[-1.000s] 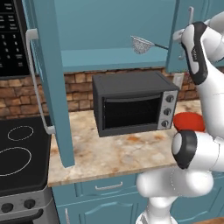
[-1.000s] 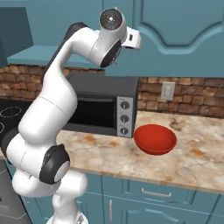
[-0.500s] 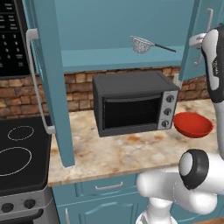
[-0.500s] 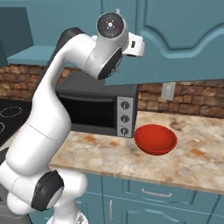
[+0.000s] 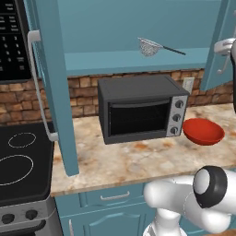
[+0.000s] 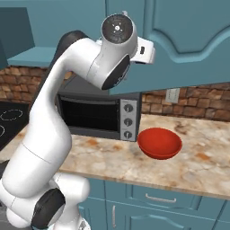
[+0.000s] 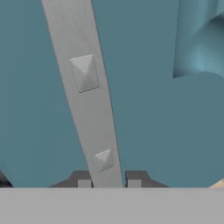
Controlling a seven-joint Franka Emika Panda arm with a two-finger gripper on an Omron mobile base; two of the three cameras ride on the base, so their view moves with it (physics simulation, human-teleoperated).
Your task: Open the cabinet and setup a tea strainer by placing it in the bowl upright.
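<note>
Left base view: the cabinet [image 5: 50,87] is standing open, the tea strainer [image 5: 150,46] sitting on its shelf above the toaster oven [image 5: 140,108], the bowl [image 5: 203,131] just right of it.

Right base view: my arm is reaching up to the right door [image 6: 188,40].

Hand view: my pincer [image 7: 109,181] is clamping tight on the door's silver handle [image 7: 85,92].

My two base cameras look forward and down from either side, sharing the toaster oven [image 5: 140,109]; my hand camera sits against the cabinet [image 7: 153,113] door.
</note>
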